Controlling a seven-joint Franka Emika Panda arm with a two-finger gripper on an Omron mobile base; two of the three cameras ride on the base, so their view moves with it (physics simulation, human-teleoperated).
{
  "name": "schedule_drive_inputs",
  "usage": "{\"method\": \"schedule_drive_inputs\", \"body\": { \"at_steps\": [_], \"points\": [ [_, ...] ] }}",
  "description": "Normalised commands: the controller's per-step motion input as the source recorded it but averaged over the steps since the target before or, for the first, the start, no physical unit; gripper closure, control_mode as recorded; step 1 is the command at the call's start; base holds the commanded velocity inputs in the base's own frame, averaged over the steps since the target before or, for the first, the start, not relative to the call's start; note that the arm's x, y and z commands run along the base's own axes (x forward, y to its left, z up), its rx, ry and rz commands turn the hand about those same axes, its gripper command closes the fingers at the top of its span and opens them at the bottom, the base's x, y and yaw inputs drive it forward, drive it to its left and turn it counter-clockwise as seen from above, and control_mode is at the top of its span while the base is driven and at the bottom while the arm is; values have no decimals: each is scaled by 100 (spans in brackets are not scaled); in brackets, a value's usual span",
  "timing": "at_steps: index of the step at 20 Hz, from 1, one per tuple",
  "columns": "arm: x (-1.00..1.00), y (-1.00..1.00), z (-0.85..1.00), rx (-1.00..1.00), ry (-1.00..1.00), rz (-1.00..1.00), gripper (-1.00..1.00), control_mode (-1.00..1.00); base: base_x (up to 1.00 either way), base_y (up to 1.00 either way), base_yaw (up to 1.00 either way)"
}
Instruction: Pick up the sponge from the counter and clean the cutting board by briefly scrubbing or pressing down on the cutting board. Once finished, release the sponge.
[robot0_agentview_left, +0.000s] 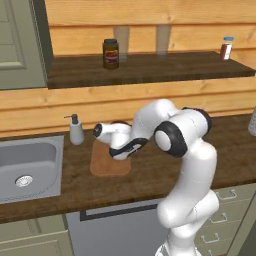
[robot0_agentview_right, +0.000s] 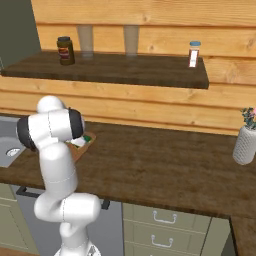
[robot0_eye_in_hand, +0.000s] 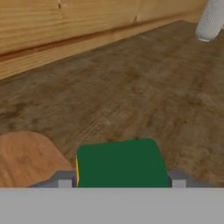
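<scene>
The gripper (robot0_eye_in_hand: 121, 183) stood clamped on the sponge (robot0_eye_in_hand: 121, 162) — one finger (robot0_eye_in_hand: 64, 181) at each long side, green face up, its long axis running crosswise between the fingers. It hung at the cutting board's (robot0_eye_in_hand: 24, 157) edge, above the counter (robot0_eye_in_hand: 131, 87).

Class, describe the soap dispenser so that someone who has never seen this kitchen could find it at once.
Start at the steel sink set into the dark wooden counter. Just beyond its back right corner, against the plank wall, stands the soap dispenser. It is a small pale grey bottle with a dark pump nozzle, unlike the flat cutting board beside it.
</scene>
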Motion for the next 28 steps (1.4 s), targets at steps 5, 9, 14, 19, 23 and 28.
{"method": "schedule_drive_inputs", "body": {
  "at_steps": [5, 9, 14, 19, 23, 28],
  "points": [
    [0, 28, 0, 29, 2, 0, 100, -100, 0, 0, 0],
    [0, 14, -7, 40, 4, 0, 100, -100, 0, 0, 0],
    [0, 36, -66, 7, -2, 0, 100, -100, 0, 0, 0],
    [12, 52, -82, 0, 0, 0, -100, -100, 0, 0, 0],
    [4, 6, -20, 0, 0, 0, -100, -100, 0, 0, 0],
    [0, 0, 4, 0, 0, 0, -100, -100, 0, 0, 0]
  ]
}}
